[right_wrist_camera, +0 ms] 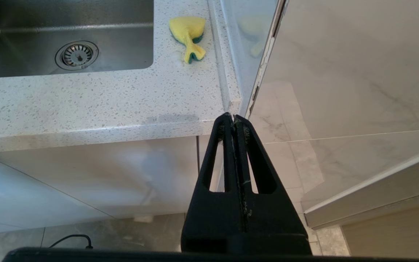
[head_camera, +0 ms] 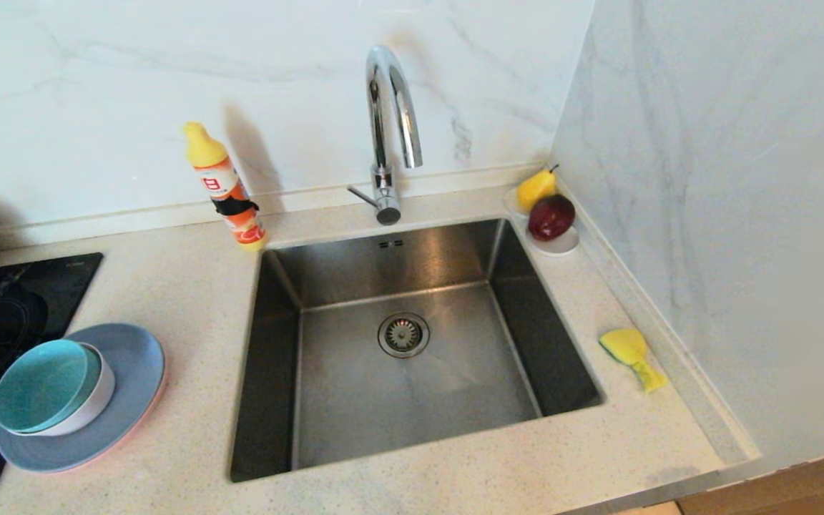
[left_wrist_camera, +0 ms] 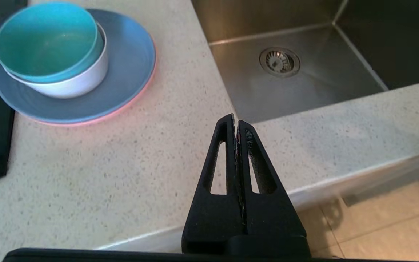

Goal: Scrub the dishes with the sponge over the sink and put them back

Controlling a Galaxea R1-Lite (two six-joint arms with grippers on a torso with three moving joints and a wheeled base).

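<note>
The dishes stand stacked on the counter left of the sink [head_camera: 412,343]: a teal bowl [head_camera: 43,386] nested in a pale bowl [head_camera: 94,404], on a grey-blue plate [head_camera: 133,357] with a pink plate's rim [left_wrist_camera: 122,109] showing beneath. The yellow sponge [head_camera: 630,354] lies on the counter right of the basin, near the wall. My left gripper [left_wrist_camera: 235,122] is shut and empty, held over the counter's front edge, right of the stack. My right gripper [right_wrist_camera: 233,118] is shut and empty, parked above counter height at the counter's right front corner. Neither arm shows in the head view.
A chrome gooseneck tap [head_camera: 390,121] rises behind the basin. An orange and yellow detergent bottle [head_camera: 226,186] leans at the back left. A white saucer [head_camera: 562,243] holds a pear [head_camera: 535,187] and a red fruit [head_camera: 551,216]. A black hob [head_camera: 4,300] lies at far left; a marble wall [head_camera: 727,214] bounds the right.
</note>
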